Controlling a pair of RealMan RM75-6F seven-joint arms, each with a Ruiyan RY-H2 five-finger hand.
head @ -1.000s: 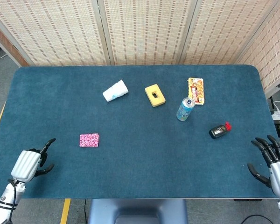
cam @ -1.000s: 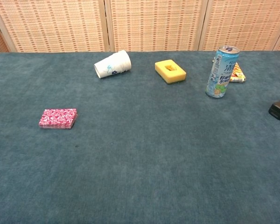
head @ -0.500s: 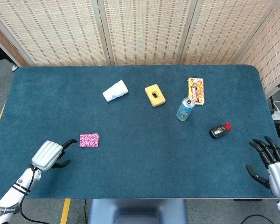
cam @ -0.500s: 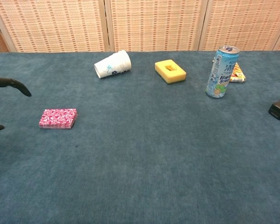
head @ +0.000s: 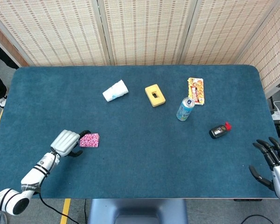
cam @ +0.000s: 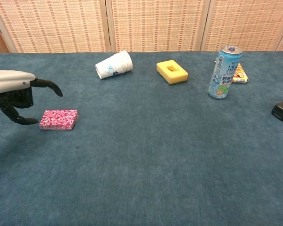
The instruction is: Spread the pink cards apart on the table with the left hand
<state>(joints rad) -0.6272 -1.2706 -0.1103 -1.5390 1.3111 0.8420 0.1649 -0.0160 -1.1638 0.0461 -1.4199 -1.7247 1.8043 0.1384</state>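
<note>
The pink cards (head: 89, 140) lie in one neat stack on the blue table, at its left front; the chest view shows the stack (cam: 59, 119) flat and squared. My left hand (head: 66, 143) hovers just left of the stack with its fingers apart, one fingertip above the stack's left edge and the thumb low beside it (cam: 16, 94). It holds nothing. My right hand (head: 272, 161) hangs off the table's front right corner, fingers spread and empty. The chest view does not show it.
A paper cup (head: 115, 90) lies on its side at the back, a yellow block (head: 155, 95) right of it. A drink can (head: 185, 109) stands beside a snack packet (head: 196, 90). A black bottle with a red cap (head: 219, 130) lies at the right.
My left hand has travelled right and forward from the table's left front edge up to the card stack. The stack has not moved. The right hand has barely shifted.
</note>
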